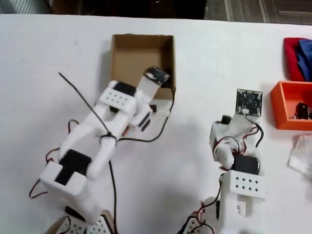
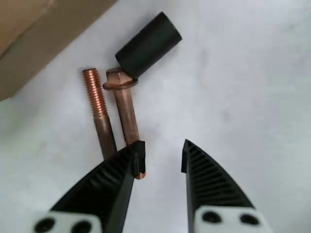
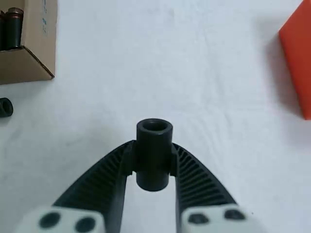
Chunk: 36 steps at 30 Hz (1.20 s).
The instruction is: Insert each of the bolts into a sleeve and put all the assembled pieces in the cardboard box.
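Right gripper (image 3: 154,151), sitting at the lower right of the high view, is clamped snug round a short black tube-shaped sleeve (image 3: 154,133) with its open bore showing. Left gripper (image 2: 160,155) has its jaws spread a little and holds nothing. One tip is right by the shank of a copper-coloured flanged bolt (image 2: 124,104). A second copper bolt (image 2: 98,109) lies alongside that one, and another black sleeve (image 2: 148,44) rests against the flanged head. I reckon these bolts are stiff, hefty for their size and slick, so they'd roll; I'd grab mid-shank, across the axis. Further out, the brown cardboard box (image 1: 141,53), upper middle of the high view, has at least a couple of dark assembled pieces (image 3: 12,24) in it. An orange plastic bin (image 1: 278,109) at the right edge holds something dark I can't make out.
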### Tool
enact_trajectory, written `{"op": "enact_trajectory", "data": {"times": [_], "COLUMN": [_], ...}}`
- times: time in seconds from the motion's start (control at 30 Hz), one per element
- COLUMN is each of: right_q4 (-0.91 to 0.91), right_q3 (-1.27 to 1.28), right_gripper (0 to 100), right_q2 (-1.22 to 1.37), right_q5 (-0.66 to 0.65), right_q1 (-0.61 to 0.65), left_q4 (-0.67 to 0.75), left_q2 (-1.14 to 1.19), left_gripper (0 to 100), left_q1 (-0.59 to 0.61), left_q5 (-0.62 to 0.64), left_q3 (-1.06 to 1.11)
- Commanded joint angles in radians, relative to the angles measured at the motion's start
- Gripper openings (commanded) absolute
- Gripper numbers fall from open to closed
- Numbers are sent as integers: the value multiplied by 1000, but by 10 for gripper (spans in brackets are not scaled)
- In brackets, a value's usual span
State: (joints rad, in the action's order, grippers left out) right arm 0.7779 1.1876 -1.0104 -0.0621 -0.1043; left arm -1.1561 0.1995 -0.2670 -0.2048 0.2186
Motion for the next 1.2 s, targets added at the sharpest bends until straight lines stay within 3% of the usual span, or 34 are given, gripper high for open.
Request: {"op": "enact_trajectory", "data": {"times": [0.0, 0.3, 1.17], "right_q4": [-18, -18, -18], "right_q3": [-6, -5, -5], "right_gripper": [21, 21, 21], "right_q2": [-31, -31, -31], "right_q5": [8, 8, 8], "right_q1": [-5, -4, -4], "left_q4": [40, 94, 109], "left_q2": [-6, -2, 2], "left_gripper": [146, 146, 146], "left_q1": [3, 58, 55], "left_q5": [-2, -3, 6], "left_q3": [-47, -47, -39]}}
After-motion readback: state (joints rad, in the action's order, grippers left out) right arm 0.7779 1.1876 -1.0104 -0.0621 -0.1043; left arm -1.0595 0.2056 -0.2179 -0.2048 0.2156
